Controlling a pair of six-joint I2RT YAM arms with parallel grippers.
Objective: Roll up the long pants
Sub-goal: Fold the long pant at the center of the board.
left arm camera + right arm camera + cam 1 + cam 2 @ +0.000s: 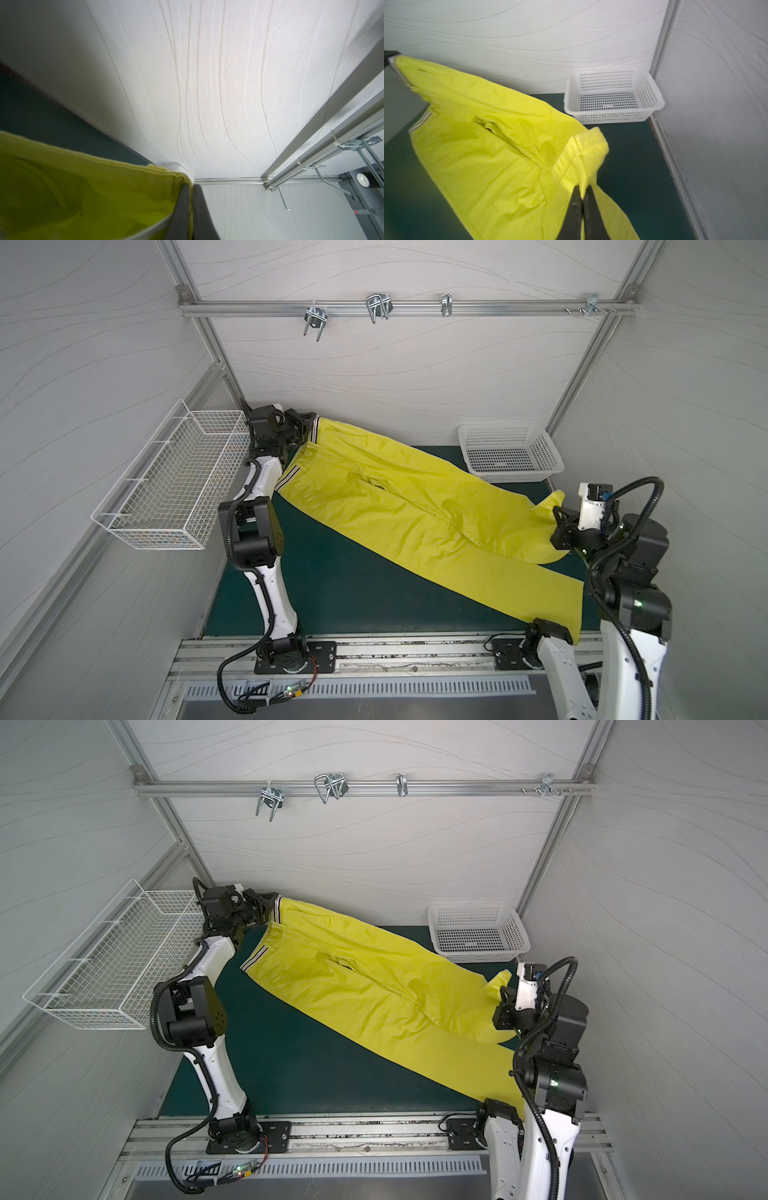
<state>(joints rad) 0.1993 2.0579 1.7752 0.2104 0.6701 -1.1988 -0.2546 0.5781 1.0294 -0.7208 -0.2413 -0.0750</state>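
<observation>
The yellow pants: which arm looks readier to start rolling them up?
Probably the right. The right gripper is shut on a leg cuff of the long pants and holds it raised, a free end to roll from. The left gripper only pins the striped waistband, more an anchor.

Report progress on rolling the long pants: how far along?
Done: bright yellow-green thin fabric long pants lie spread full-length across the dark green mat. In hand: left gripper shut on the striped waistband, right gripper shut on one leg's cuff, raised. Left: no roll started; all rolling remains.
</observation>
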